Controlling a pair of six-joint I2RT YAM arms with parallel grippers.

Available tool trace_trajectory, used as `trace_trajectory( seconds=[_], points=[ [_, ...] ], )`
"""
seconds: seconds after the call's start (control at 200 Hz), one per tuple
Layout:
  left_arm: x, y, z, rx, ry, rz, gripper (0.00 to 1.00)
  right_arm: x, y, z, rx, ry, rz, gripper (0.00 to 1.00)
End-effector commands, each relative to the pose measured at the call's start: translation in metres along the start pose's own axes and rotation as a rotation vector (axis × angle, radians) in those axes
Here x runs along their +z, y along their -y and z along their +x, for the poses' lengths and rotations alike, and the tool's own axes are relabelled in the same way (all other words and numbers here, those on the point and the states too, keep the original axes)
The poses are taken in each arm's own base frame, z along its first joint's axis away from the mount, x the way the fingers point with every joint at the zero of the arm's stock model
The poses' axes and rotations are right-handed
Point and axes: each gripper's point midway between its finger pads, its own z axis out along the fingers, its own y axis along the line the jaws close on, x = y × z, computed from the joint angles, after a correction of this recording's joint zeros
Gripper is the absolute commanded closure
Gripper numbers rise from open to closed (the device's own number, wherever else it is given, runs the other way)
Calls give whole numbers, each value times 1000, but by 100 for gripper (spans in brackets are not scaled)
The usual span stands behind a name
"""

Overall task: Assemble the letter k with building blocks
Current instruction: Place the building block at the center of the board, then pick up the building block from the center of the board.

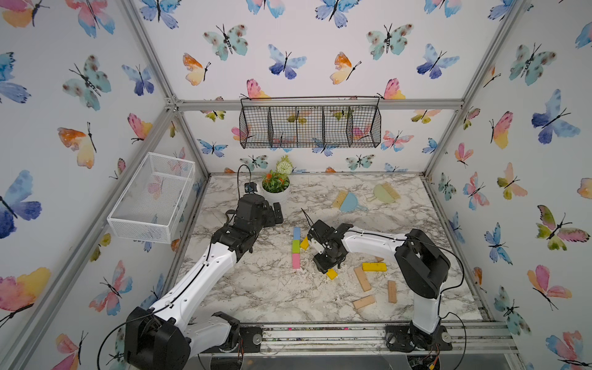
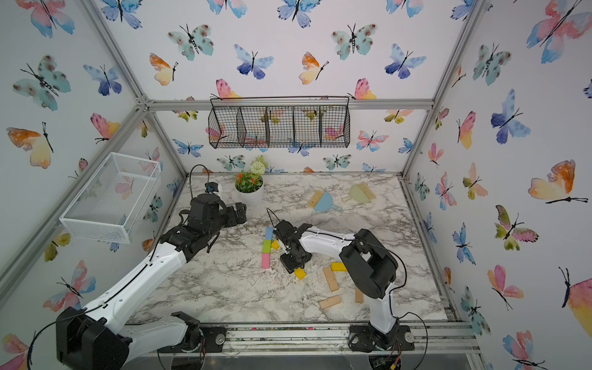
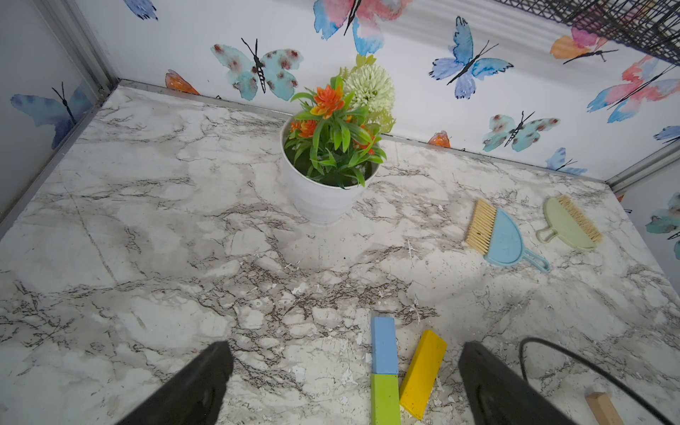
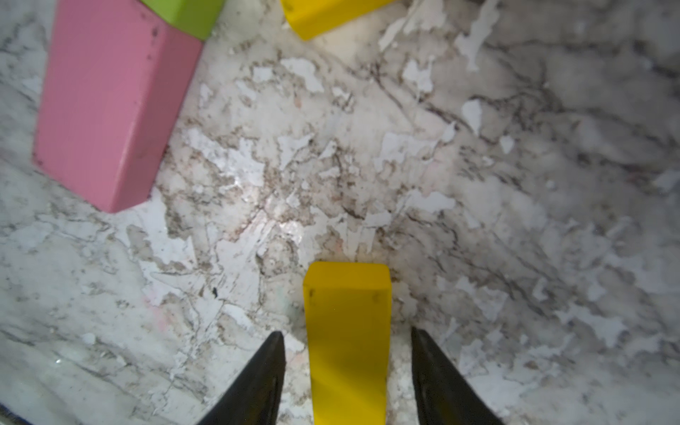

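From my station the desk (image 1: 256, 288) reads as a marble-print sheet, grey-veined, with its top layer flaking off in white chips around the middle. The building blocks are flat, square-edged bars, some with a matte paint coat and some bare wood. Three short ones lie end to end in a straight line at the desk's middle, running from the far edge toward the near edge: light blue block (image 1: 297, 233), green block (image 1: 296, 246) and pink block (image 1: 296, 261), each touching the next. An upper yellow block (image 1: 304, 244) lies slantwise just beside the right side of that line, its end close to the green block; I cannot tell whether they touch. A lower yellow block (image 4: 347, 331) lies flat on the desk, to the right of the pink block's near end. The right jaws straddle it, released: a strip of desk shows between each black tip and the block's sides, so they grip nothing. A third yellow block (image 1: 374, 267) lies toward the right edge, and tan wood bars (image 1: 362, 278) are scattered at odd angles between it and the near-right corner. The left jaws hang spread wide and empty toward the far-left corner, near a ribbed white pot (image 1: 275, 195) of plastic flowers.
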Motion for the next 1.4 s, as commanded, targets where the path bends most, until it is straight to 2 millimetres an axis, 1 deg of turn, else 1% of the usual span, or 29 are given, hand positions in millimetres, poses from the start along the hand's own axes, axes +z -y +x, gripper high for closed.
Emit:
trace_trajectory(
  seconds=[0.0, 0.07, 0.135, 0.17, 0.285, 0.405, 0.566, 0.641, 0.736, 0.886, 0.991, 1.126, 1.236, 1.397],
  points=[
    [0, -2, -5, -5, 18, -13, 1, -13, 1, -7, 48, 77, 9, 35],
    [-1, -2, -5, -6, 19, -12, 2, -17, 0, -5, 60, 99, -2, 33],
    [-1, -3, -5, -8, 20, -14, 2, -17, 0, 0, 70, 96, -7, 34],
    [-1, -3, -5, -10, 19, -12, 2, -17, 1, 4, 74, 87, -9, 35],
    [1, -3, -5, -17, 12, -10, 2, -10, -2, 18, 81, 48, -34, 42],
    [4, -4, -3, -29, 2, -12, 2, -6, -5, 26, 81, 29, -57, 43],
    [5, -5, -2, -35, -5, -12, 2, -2, 0, 27, 80, 26, -26, 43],
    [5, -5, -2, -35, -5, -14, 2, 1, 2, 27, 78, 17, -19, 45],
    [6, -6, -2, -35, -6, -19, 2, 4, 3, 28, 76, 9, -12, 51],
    [7, -9, -2, -40, -10, -31, 2, 5, 6, 28, 71, -1, 9, 63],
    [7, -10, -2, -43, -10, -29, 2, 5, 8, 30, 64, -7, 21, 67],
    [8, -10, -2, -48, -12, -27, 2, 4, 10, 30, 56, -12, 35, 74],
    [8, -10, -2, -49, -14, -26, 2, -2, 10, 24, 49, 8, 43, 75],
    [8, -11, -3, -54, -12, -27, 2, -13, 3, 8, -15, 36, 21, 76]
  ],
)
